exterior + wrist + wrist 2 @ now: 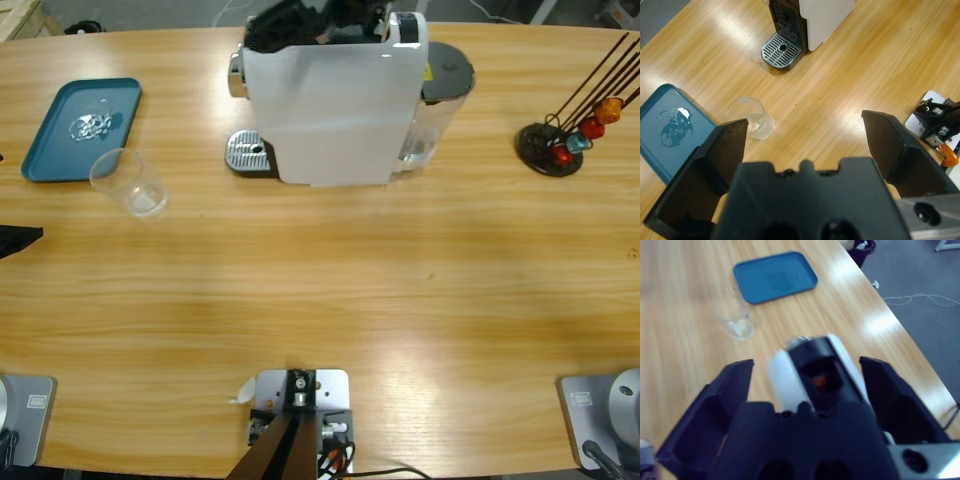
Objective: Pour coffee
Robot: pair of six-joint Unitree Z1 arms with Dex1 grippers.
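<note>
The white coffee machine [330,110] stands at the back middle of the table, its metal drip tray [247,153] bare. My right gripper [807,365] hovers open just over the machine's top [815,372], where a reddish capsule [820,381] sits in the dark slot; in the high view this gripper [300,25] is the black mass over the machine. A clear plastic cup [130,182] stands upright on the table left of the machine. My left gripper [805,125] is open, high above the cup [751,119], holding nothing. No coffee shows in any view.
A blue tray [50,150] with a crumpled clear wrapper [92,126] lies at the far left, just behind the cup. A black capsule stand [550,150] with red and orange capsules is at the far right. A black arm tip [18,240] shows at the left edge.
</note>
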